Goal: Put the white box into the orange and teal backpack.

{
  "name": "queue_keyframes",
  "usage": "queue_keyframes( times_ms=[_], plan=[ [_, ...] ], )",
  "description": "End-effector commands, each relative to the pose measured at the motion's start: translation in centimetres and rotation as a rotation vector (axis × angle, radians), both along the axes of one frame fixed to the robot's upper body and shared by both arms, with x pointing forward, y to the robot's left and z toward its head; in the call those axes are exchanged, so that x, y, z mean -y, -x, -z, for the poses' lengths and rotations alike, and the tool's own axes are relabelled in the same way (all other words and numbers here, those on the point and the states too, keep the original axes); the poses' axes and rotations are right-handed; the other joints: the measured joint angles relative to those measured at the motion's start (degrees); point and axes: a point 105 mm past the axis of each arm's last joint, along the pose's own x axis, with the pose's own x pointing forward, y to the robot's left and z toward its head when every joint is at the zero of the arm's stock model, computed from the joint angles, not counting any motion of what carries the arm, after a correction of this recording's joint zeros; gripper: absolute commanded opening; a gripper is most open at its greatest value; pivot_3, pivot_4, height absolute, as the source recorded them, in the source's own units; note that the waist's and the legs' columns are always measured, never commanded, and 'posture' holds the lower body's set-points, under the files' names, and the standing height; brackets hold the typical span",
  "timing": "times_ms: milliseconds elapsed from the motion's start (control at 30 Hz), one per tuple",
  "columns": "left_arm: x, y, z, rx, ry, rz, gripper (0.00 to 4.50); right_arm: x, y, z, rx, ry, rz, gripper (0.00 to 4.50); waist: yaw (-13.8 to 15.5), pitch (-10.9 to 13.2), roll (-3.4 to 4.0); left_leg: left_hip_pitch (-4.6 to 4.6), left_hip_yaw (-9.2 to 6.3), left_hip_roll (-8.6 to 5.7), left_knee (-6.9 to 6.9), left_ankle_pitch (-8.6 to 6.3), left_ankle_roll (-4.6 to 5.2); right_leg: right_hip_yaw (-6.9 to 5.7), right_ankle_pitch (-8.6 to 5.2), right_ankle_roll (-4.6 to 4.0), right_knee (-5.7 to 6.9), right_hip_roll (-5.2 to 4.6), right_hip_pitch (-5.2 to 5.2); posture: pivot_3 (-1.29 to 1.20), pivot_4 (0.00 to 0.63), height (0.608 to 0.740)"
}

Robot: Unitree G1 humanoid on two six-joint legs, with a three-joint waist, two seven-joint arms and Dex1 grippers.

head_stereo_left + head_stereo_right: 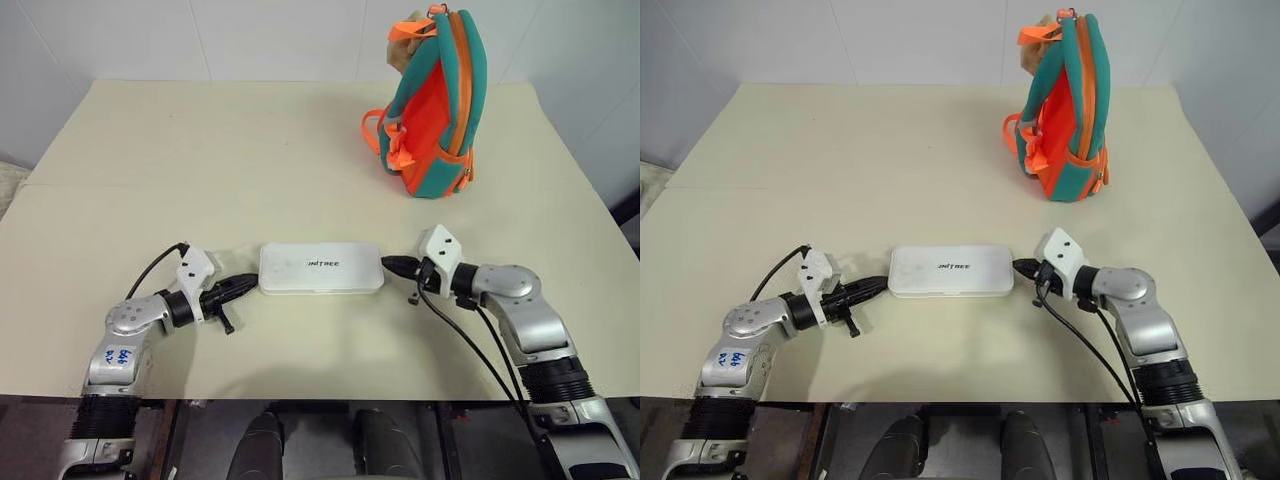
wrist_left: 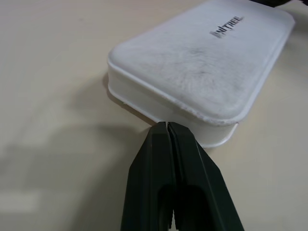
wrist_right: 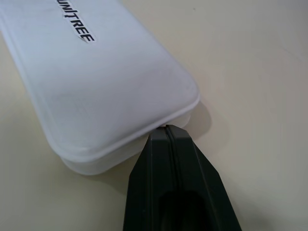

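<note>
- Counter (image 1: 150, 140): a pale, cream surface is seen, with white walls behind it.
- White box (image 1: 321, 268): it is laid flat on the counter, near the front edge and about in the middle, with its long side running from left to right. Small dark lettering is printed on its top.
- Backpack (image 1: 435, 105): the orange and teal bag is stood upright at the far right part of the counter, well apart from the box. Orange loops are seen at its top and on its side, and a tan soft part is at the top.
- Left gripper (image 1: 252, 281): it is placed at the left short end of the box and is pointed toward it. In the left wrist view the jaws are pressed fully together, with nothing held between them, and the tips (image 2: 167, 131) are seen right at the lower rim of the box.
- Right gripper (image 1: 389, 265): it is placed at the right short end of the box, pointed toward it. The jaws are also closed completely and are empty; in the right wrist view the tips (image 3: 167, 131) are seen against the edge of the box.
- The box is thus found between the two grippers, one at each end.
</note>
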Motion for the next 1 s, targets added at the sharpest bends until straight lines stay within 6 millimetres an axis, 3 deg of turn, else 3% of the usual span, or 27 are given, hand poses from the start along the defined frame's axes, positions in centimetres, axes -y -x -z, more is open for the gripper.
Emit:
queue_keyframes(
  times_ms=[33, 167, 200, 300, 500, 667, 733, 1000],
  plan=[
    [2.5, 1.2, -0.1, 0.001, 0.012, 0.099, 0.07, -2.4, 1.2, -0.9, 0.025, -0.041, -0.127, 0.0, 0.0, 0.0, 0.0, 0.0, 0.01, 0.0, 0.0, 0.0, 0.0, 0.0, 0.0, 0.0, 0.0, -0.01, 0.0, 0.0, 0.15, 0.74],
    [1.0, 0.9, 0.1, 0.001, -0.051, 0.039, 0.07, -2.3, 1.3, -1.0, -0.013, -0.074, -0.115, 0.0, -0.09, 0.0, 0.0, 0.0, 0.0, 0.0, 0.0, 0.0, 0.0, 0.0, 0.0, 0.0, -0.04, -0.01, 0.01, 0.0, 0.15, 0.74],
    [0.4, 0.7, -0.1, 0.006, -0.064, 0.018, 0.02, -2.3, 1.7, -1.2, -0.022, -0.083, -0.138, 0.17, -0.14, 0.0, 0.0, 0.0, 0.0, 0.0, 0.0, 0.0, 0.0, 0.0, 0.0, 0.0, -0.04, -0.01, 0.01, 0.0, 0.15, 0.74],
    [-1.2, 0.1, -1.0, 0.001, -0.078, -0.024, 0.6, -1.3, 1.6, -1.7, -0.002, -0.059, -0.116, 0.84, -0.3, 0.0, 0.0, 0.02, 0.0, 0.01, -0.01, 0.0, 0.0, 0.0, 0.0, -0.01, -0.04, 0.0, 0.0, 0.0, 0.15, 0.74],
    [-3.0, -0.1, -3.3, -0.066, -0.046, 0.011, 2.45, 1.4, 1.6, -3.3, -0.059, -0.045, -0.053, 2.9, -0.09, 0.01, 0.0, -0.05, 0.0, 0.0, -0.01, 0.0, 0.01, 0.0, 0.0, -0.02, -0.07, 0.0, -0.03, 0.0, 0.15, 0.74],
    [-4.0, -0.9, -4.8, -0.102, -0.045, 0.028, 4.04, 2.1, 1.8, -4.2, -0.125, -0.02, -0.032, 4.5, -0.04, 0.01, 0.0, -0.06, -0.03, 0.0, -0.02, -0.01, 0.02, -0.02, 0.0, -0.03, -0.09, 0.0, -0.04, 0.0, 0.15, 0.74],
    [-3.8, -0.9, -5.4, -0.135, -0.019, 0.057, 4.46, 2.3, 1.9, -4.3, -0.163, -0.019, -0.021, 4.5, -0.05, 0.01, 0.0, -0.06, -0.02, 0.0, -0.02, -0.02, 0.03, -0.02, -0.01, -0.04, -0.11, 0.0, -0.03, 0.0, 0.15, 0.74],
    [-3.1, -0.1, -6.7, -0.366, 0.094, 0.134, 4.46, 0.8, 3.3, -6.0, -0.354, -0.151, -0.037, 4.5, -0.39, 0.01, 0.0, -0.27, -0.02, 0.02, -0.09, -0.03, 0.05, -0.01, -0.03, -0.06, 0.0, 0.01, -0.35, 0.0, 0.15, 0.74]
  ],
)
